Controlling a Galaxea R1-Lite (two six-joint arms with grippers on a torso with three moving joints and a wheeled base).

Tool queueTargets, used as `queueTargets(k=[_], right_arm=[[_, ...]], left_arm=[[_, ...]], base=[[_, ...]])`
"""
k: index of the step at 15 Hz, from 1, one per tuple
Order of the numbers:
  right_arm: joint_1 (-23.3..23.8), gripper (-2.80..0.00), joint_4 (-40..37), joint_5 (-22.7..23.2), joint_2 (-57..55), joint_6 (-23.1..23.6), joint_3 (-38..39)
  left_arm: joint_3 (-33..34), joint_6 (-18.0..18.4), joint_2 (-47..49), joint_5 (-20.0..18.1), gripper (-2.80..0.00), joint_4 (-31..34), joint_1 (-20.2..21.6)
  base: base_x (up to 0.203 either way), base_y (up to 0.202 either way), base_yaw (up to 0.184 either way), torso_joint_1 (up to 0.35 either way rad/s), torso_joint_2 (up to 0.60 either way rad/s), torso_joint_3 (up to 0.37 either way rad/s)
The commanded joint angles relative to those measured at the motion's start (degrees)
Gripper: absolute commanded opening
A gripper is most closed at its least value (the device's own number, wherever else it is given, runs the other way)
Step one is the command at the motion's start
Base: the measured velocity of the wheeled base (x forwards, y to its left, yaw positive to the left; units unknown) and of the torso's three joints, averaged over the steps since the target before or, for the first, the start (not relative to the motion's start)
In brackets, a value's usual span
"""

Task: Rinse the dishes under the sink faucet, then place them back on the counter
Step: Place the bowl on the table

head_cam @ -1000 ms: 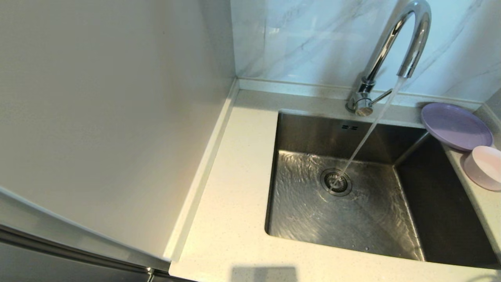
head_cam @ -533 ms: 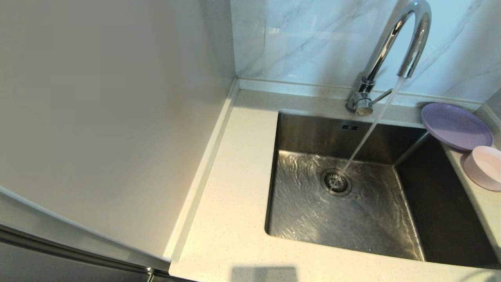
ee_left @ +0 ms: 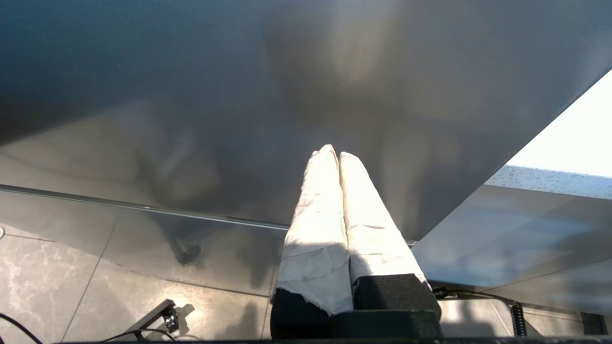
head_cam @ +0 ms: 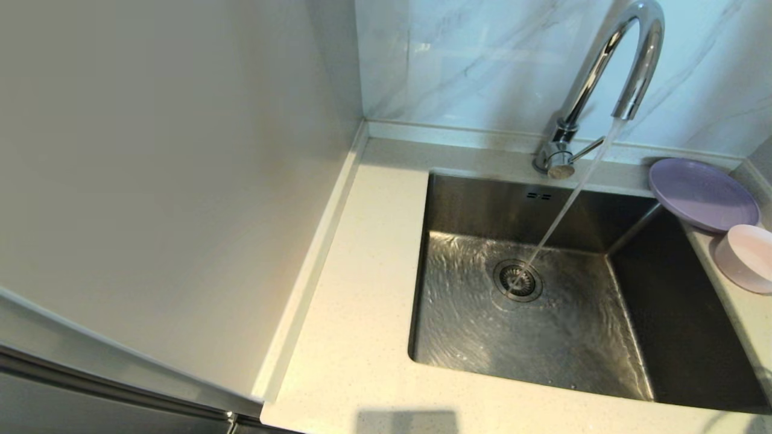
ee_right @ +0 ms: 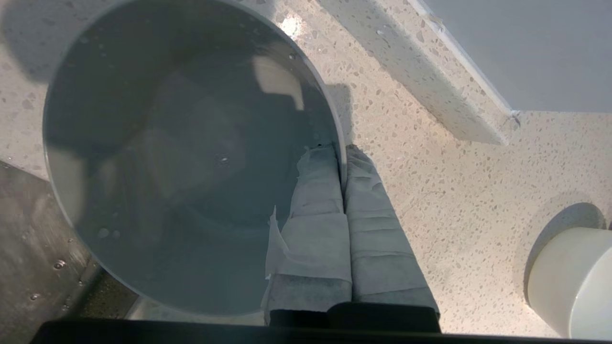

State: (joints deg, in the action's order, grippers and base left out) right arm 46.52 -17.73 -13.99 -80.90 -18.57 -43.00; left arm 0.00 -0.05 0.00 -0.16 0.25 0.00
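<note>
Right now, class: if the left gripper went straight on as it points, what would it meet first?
Probably the smooth grey panel ahead: the left gripper, shut and empty, points straight at it. How far off is unclear.

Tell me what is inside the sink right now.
Only running water from the faucet landing on the drain strainer of the sink; no dishes inside. Its near wall is hidden below the counter.
</note>
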Motion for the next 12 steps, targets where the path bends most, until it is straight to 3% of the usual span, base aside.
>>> queueTargets(k=[1,9,12], right_arm=[[0.1,0.00,-0.2,-0.1,0.2,0.0,0.1],[0.0,0.00,-0.4,-0.1,6.0,1.5,0.0],[-1.4,0.00,-2.5,0.0,10.6,7.4,0.1]], left_arm=[[0.0,0.0,0.0,0.0,-2.80,0.0,0.0],[0.0,0.0,0.0,0.0,-2.80,0.0,0.0],[0.0,0.0,0.0,0.0,-2.80,0.0,0.0]], base=[[0.000,0.000,0.000,0.000,0.00,0.000],[0.000,0.000,0.000,0.000,0.00,0.000],[0.000,0.000,0.000,0.000,0.00,0.000]])
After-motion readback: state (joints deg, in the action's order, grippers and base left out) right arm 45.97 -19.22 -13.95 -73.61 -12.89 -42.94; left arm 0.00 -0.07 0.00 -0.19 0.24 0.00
